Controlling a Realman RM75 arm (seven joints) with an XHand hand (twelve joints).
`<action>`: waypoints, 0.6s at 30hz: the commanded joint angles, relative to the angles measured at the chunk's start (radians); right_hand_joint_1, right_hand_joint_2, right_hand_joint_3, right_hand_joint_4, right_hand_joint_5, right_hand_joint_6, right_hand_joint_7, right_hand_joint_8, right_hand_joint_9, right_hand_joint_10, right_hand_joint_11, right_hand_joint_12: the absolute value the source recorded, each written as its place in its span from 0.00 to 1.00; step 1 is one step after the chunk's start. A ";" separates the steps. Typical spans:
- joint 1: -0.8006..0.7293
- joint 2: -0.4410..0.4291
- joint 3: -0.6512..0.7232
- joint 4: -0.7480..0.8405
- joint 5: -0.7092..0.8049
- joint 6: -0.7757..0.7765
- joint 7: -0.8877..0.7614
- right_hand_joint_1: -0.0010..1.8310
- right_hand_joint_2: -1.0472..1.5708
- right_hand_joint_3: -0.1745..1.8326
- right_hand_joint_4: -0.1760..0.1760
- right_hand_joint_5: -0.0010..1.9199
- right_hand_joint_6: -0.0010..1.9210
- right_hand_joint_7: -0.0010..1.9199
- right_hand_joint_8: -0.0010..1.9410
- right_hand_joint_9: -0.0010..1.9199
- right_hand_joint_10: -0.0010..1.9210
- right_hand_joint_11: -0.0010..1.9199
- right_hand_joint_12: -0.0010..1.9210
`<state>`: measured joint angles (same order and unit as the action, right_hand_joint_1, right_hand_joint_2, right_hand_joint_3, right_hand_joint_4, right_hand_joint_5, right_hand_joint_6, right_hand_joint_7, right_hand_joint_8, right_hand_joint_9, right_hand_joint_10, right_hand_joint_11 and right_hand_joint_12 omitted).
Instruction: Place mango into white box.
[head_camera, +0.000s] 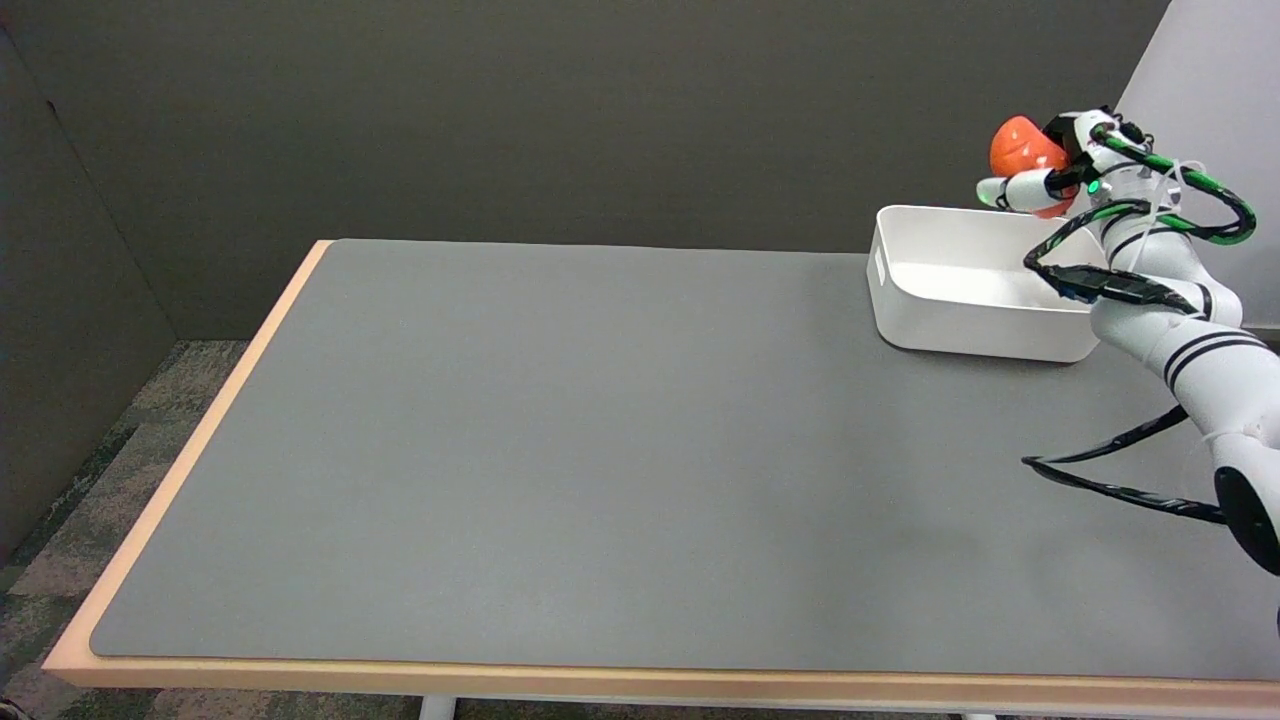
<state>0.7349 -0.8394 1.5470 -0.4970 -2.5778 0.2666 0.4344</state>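
1. Head view shows, left of the white box (975, 300), only the wide grey mat (560, 450) that covers the table (200, 450); nothing else lies on it.
2. The white box stands on the mat at its far right part. It looks empty inside, as much as can be seen, because the arm hides its right end.
3. A small patch shows on the left end wall of the box. It is too small to tell what it is, and I see no writing or brand.
4. Above the far right rim of the box, the right hand (1045, 178) holds the mango (1022, 152). The fingers wrap around the orange-red fruit, which hangs in the air, clear of the box.
5. Judging from this, the step in hand is the carry: the fruit is lifted and brought to the box, but not yet released.
6. The next move probably calls for lowering the hand over the open middle of the box, then opening the fingers so the fruit does not hit the rim or roll out.
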 joint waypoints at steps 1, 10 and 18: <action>-0.059 0.019 -0.079 0.058 -0.007 -0.055 0.004 0.62 0.84 0.27 0.11 0.26 0.83 0.40 0.85 0.43 0.94 0.17 1.00; -0.069 0.011 -0.142 0.061 -0.007 -0.063 0.012 0.63 0.83 0.29 0.12 0.27 0.83 0.40 0.84 0.43 0.94 0.17 1.00; -0.051 0.009 -0.154 0.060 -0.007 -0.069 0.012 0.63 0.82 0.30 0.12 0.27 0.83 0.40 0.84 0.43 0.94 0.17 1.00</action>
<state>0.6878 -0.8281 1.4473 -0.4496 -2.5827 0.2214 0.4426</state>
